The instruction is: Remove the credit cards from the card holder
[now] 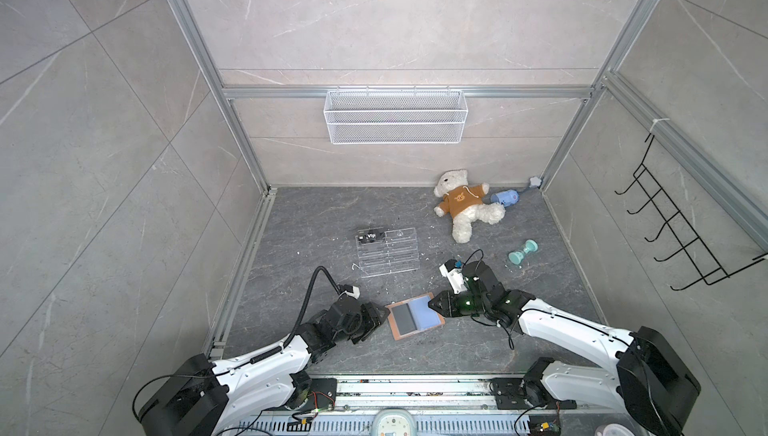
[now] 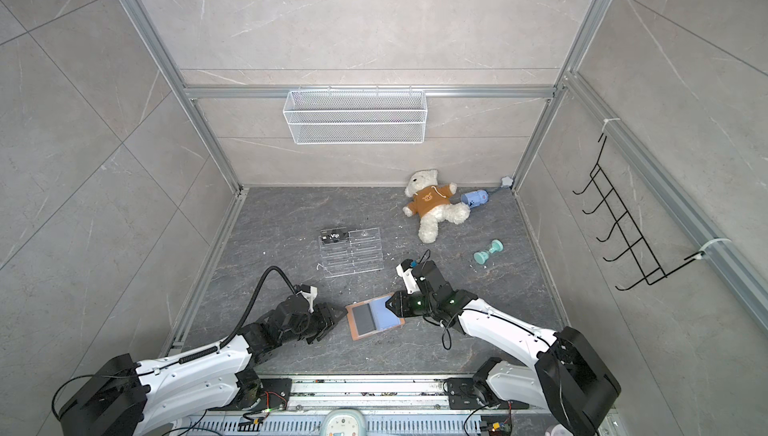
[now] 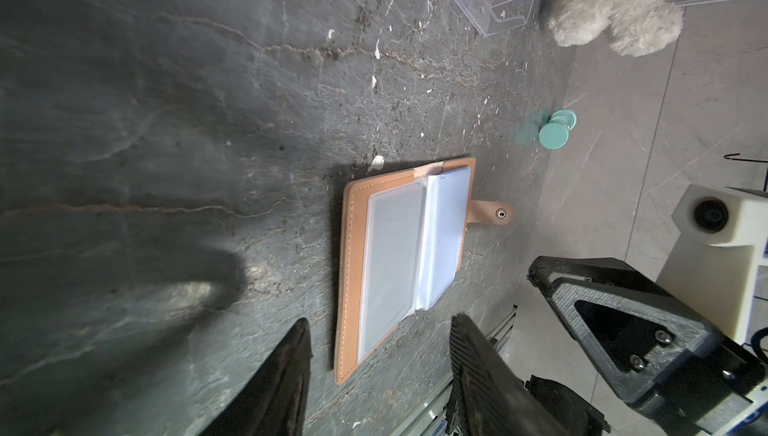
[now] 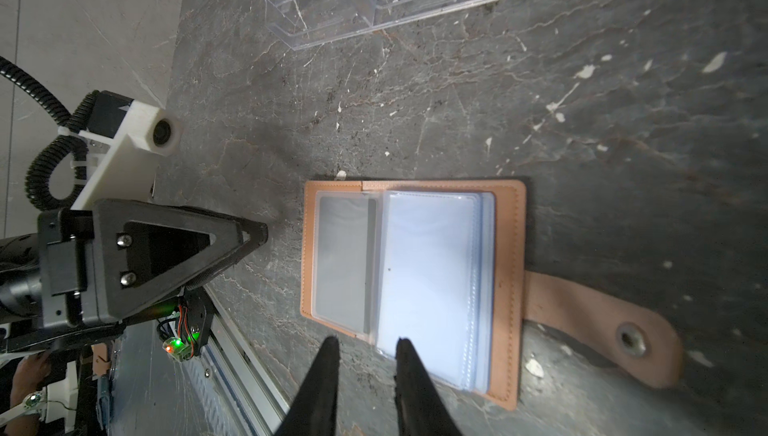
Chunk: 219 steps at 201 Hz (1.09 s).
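place: a robot test room, like a lab | walls: grey tiles (image 1: pixel 395 18) are held in a silver metal frame (image 1: pixel 282 92) | arms: a left arm (image 1: pixel 257 366) and a right arm (image 1: pixel 569 328) are set on a rail (image 1: pixel 415 389) | extras: a wire basket (image 1: pixel 395 116) and a hook rack (image 1: pixel 681 230) are hung up

The card holder (image 1: pixel 415 317) lies in front; the rack (image 1: pixel 386 253) sits behind it, with a card (image 1: pixel 371 237) on its back left corner; the teddy bear (image 1: pixel 463 205) lies further back, right.
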Each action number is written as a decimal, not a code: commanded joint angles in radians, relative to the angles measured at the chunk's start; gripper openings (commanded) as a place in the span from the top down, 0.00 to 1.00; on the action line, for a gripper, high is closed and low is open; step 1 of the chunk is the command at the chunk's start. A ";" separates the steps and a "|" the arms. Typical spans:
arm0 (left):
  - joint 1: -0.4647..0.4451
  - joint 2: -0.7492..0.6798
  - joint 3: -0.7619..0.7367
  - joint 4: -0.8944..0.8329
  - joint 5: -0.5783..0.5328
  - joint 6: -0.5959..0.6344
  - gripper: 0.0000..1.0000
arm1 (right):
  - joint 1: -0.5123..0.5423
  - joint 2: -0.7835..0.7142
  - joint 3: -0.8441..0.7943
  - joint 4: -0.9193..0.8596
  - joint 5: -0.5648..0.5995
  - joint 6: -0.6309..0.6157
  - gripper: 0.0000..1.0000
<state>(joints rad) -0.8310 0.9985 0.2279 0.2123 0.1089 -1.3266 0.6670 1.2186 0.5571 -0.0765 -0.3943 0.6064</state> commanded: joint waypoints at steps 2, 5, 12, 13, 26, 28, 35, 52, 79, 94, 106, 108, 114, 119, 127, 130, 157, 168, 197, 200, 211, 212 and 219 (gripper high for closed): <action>-0.007 0.021 -0.004 0.065 0.015 -0.011 0.47 | -0.002 0.029 -0.027 0.041 -0.025 0.029 0.78; -0.008 0.024 -0.004 0.067 0.017 -0.010 0.47 | -0.002 0.033 -0.029 0.044 -0.027 0.030 0.79; -0.011 0.033 -0.005 0.075 0.017 -0.010 0.48 | -0.001 0.040 -0.031 0.051 -0.031 0.033 0.80; -0.010 0.035 -0.005 0.076 0.018 -0.010 0.48 | -0.002 0.041 -0.032 0.052 -0.031 0.033 0.80; -0.013 0.055 -0.006 0.093 0.021 -0.008 0.50 | -0.002 0.050 -0.039 0.066 -0.032 0.040 0.81; -0.013 0.058 -0.005 0.095 0.022 -0.006 0.51 | -0.002 0.051 -0.039 0.068 -0.032 0.042 0.81; -0.015 0.073 -0.005 0.102 0.026 -0.006 0.52 | -0.002 0.055 -0.042 0.073 -0.034 0.044 0.81; -0.021 0.106 -0.009 0.137 0.031 -0.009 0.54 | -0.001 0.062 -0.047 0.084 -0.038 0.049 0.83; -0.033 0.147 -0.007 0.170 0.031 -0.015 0.55 | 0.000 0.071 -0.058 0.095 -0.038 0.053 0.83; -0.037 0.167 -0.004 0.180 0.028 -0.017 0.56 | -0.001 0.077 -0.070 0.109 -0.038 0.059 0.83; -0.040 0.184 -0.004 0.185 0.028 -0.016 0.57 | -0.001 0.082 -0.078 0.122 -0.039 0.064 0.83; -0.040 0.186 -0.004 0.186 0.029 -0.015 0.57 | 0.000 0.082 -0.080 0.123 -0.040 0.065 0.83; -0.040 0.195 -0.005 0.191 0.030 -0.014 0.57 | 0.001 0.084 -0.085 0.130 -0.040 0.069 0.84; -0.040 0.202 -0.007 0.199 0.030 -0.016 0.57 | 0.002 0.085 -0.088 0.135 -0.040 0.070 0.84; -0.044 0.210 -0.013 0.214 0.030 -0.018 0.58 | 0.000 0.090 -0.092 0.141 -0.040 0.072 0.84; -0.046 0.211 -0.014 0.218 0.029 -0.019 0.58 | 0.002 0.092 -0.093 0.142 -0.040 0.074 0.84; -0.054 0.239 -0.009 0.244 0.032 -0.015 0.59 | 0.008 0.113 -0.103 0.163 -0.040 0.079 0.85; -0.056 0.254 -0.008 0.262 0.032 -0.013 0.60 | 0.010 0.121 -0.107 0.179 -0.040 0.086 0.85; -0.063 0.293 -0.006 0.308 0.038 0.000 0.61 | 0.024 0.133 -0.119 0.198 -0.026 0.097 0.86; -0.065 0.296 -0.006 0.311 0.040 0.004 0.61 | 0.028 0.134 -0.119 0.199 -0.022 0.096 0.86; -0.067 0.307 -0.005 0.323 0.041 0.009 0.61 | 0.036 0.134 -0.120 0.194 -0.014 0.095 0.86; -0.067 0.308 -0.005 0.325 0.041 0.009 0.61 | 0.036 0.134 -0.120 0.194 -0.013 0.095 0.86; -0.068 0.315 -0.004 0.337 0.041 0.012 0.62 | 0.040 0.134 -0.117 0.189 -0.007 0.095 0.86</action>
<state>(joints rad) -0.8909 1.2873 0.2180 0.4938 0.1406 -1.3315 0.6907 1.3460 0.4473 0.0959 -0.4232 0.6895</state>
